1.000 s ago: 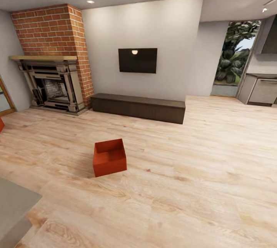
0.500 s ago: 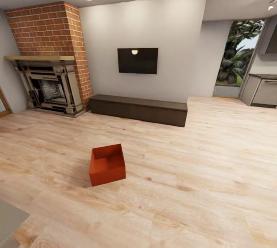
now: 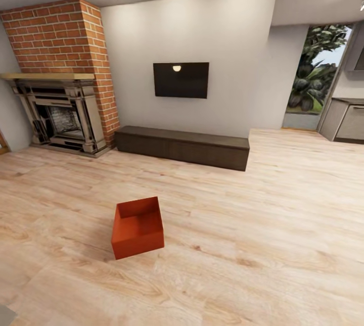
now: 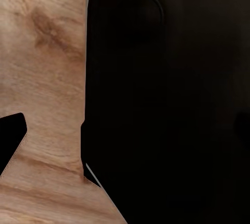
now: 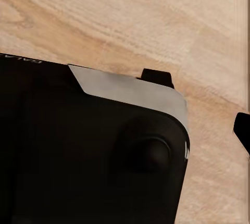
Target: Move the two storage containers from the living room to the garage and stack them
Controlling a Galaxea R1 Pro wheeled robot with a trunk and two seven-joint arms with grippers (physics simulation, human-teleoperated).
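Note:
One of the storage containers, an orange-red open bin, sits on the light wood plank floor of the living room, left of centre in the head view. Nothing touches it. In the left wrist view, one black finger shows over the planks beside the robot's dark body; its other finger is hidden. In the right wrist view, my right gripper has two dark fingertips standing apart with bare planks between them, holding nothing.
A brick fireplace stands at the back left. A dark low bench runs under the wall TV. At the back right are a glass door and grey cabinets. Open plank floor surrounds the bin.
The whole head view has shifted as the camera moved closer. The bin now appears lower and nearer, and the grey surface at lower left has slid almost out of frame. The bin itself has not moved.

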